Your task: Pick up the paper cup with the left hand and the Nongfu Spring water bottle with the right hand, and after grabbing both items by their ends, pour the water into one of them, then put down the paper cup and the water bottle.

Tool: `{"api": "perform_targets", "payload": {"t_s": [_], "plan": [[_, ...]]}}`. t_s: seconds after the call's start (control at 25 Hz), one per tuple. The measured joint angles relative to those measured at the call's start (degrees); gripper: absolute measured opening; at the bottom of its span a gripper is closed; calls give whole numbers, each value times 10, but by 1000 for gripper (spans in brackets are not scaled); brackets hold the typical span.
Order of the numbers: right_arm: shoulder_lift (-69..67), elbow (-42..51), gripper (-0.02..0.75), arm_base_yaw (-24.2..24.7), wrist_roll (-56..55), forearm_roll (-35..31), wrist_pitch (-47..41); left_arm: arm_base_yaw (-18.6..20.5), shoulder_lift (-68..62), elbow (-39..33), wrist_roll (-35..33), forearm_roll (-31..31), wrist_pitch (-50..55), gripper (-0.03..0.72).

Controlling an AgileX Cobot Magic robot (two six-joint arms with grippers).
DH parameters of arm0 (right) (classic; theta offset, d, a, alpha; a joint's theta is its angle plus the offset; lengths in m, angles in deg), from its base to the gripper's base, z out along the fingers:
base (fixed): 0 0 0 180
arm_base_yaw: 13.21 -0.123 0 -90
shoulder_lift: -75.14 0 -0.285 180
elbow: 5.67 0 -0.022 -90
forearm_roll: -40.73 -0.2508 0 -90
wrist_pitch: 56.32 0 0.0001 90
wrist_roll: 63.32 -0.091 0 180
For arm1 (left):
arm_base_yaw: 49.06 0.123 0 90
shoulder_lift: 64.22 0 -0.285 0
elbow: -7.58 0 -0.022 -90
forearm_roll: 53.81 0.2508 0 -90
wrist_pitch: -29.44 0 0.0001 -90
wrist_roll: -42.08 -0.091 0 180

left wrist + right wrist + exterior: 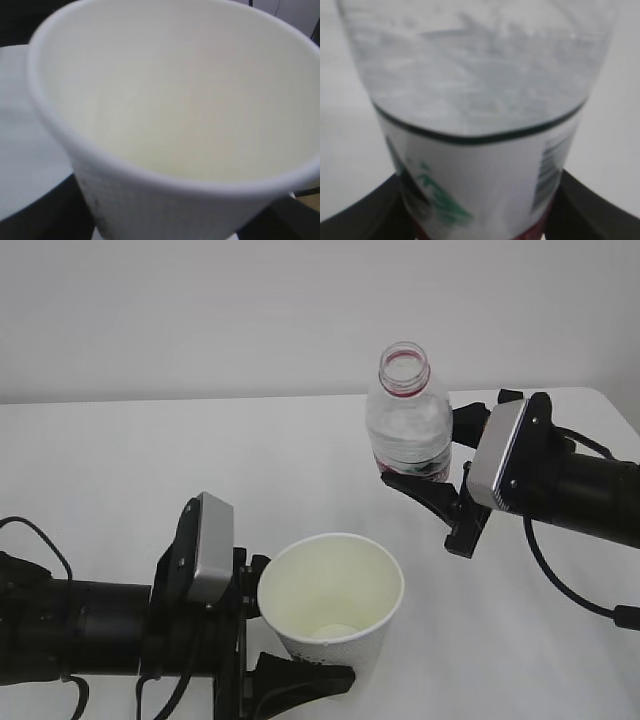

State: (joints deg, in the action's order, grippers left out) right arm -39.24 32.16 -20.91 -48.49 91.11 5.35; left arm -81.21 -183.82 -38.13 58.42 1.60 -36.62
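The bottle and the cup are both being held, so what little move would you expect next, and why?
Probably the right hand carries the water bottle toward the paper cup and starts tipping it. The bottle is uncapped and upright, off to one side of the cup, which the left hand holds open-side up, so it is not yet placed for pouring.

free: bare table (120, 450) left and between | obstacles: paper cup (335, 605), water bottle (408, 415)

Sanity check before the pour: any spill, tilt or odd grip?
Nothing stands out. The paper cup sits upright in the left hand; the Nongfu Spring water bottle, cap off, stands upright in the right hand. No spill shows on the white table.
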Motion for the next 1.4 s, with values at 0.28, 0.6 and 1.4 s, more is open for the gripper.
{"api": "perform_targets", "payload": {"t_s": [0.28,0.6,1.4], "plan": [[0,0,487,0,47,0,0,-1,0,15,-7,-10,0,537],[0,0,487,0,101,-19,0,-1,0,15,-22,-13,0,537],[0,0,486,0,227,-46,0,-1,0,15,-44,-37,0,537]]}}
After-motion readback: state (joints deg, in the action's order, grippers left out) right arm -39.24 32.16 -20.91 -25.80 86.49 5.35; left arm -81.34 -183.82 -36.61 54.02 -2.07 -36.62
